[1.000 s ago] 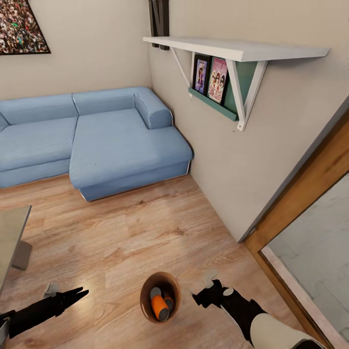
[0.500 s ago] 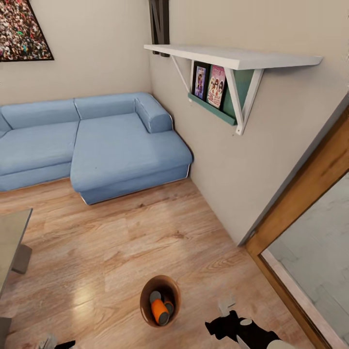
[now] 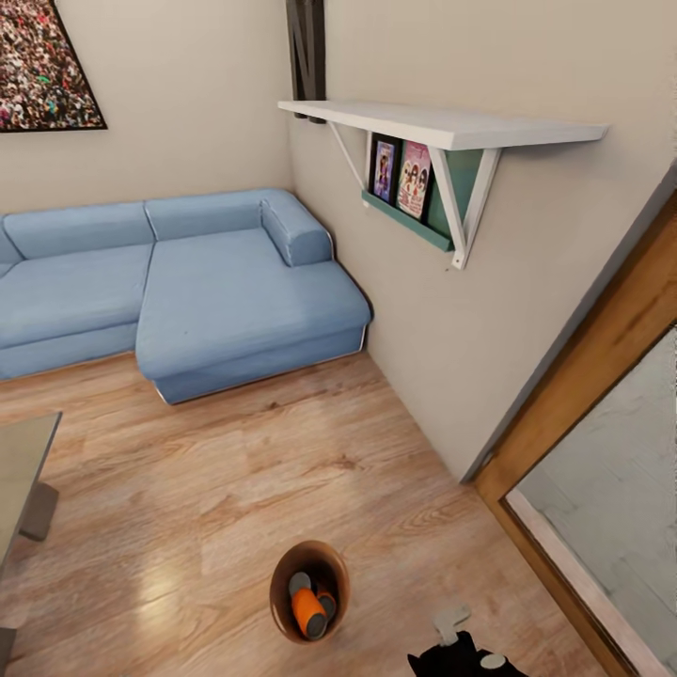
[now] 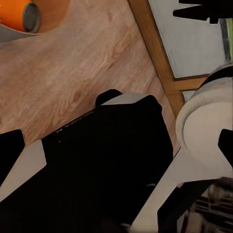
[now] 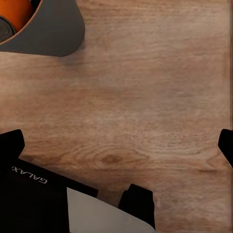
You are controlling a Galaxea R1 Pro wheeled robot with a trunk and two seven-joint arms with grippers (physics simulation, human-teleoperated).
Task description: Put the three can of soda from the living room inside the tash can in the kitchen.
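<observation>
Wood floor (image 3: 235, 489), "GALAX" lettering on robot body (image 5: 29, 180), both pincers' state unclear, cans in bin (image 3: 282, 602).

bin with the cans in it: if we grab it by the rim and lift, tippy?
Probably somewhat. The bin tapers toward its base, so its footing looks narrow. The cans lie loose and tilted inside, so they would likely shift. It stands free on smooth wood floor, so a push may slide it.

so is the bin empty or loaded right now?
Loaded: the bin stands upright on the floor with an orange can and other cans inside.
</observation>
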